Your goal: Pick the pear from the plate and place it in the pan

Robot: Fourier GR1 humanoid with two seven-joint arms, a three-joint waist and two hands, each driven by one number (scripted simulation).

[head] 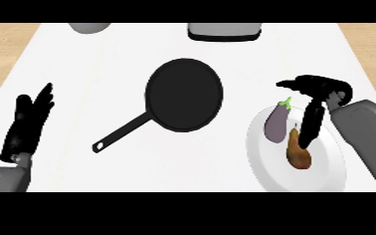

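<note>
Viewed from the head camera, the white counter (pixel 88 79) carries a black frying pan (pixel 183 94) near its centre, the pan's handle running toward the near-left corner and ending in a hanging hole. The pan holds nothing.

Toward the near-right corner lies a white plate (pixel 327 172). On it rests a brown pear (pixel 298 152), stem end pointing away from the near edge, and just beside it on the left a purple eggplant (pixel 277 122) with a green cap, lying partly over the plate's far-left rim. The two fruits are close together; contact between them cannot be confirmed.

The right robot hand (pixel 317 102) is above the far part of the plate, with its grey forearm entering along the right edge. Its fingers point left, only the thumb reaching the pear's upper end and overlapping it in view. The fingers are extended, not curled round the pear; nothing is held.

The left robot hand (pixel 29 122) rests at the left edge of the counter, fingers straight and pointing away, holding nothing.

At the far edge, a grey rounded object (pixel 89 27) sits toward the left, and a grey and black appliance (pixel 224 31) near the middle; both are cut off by the view.
</note>
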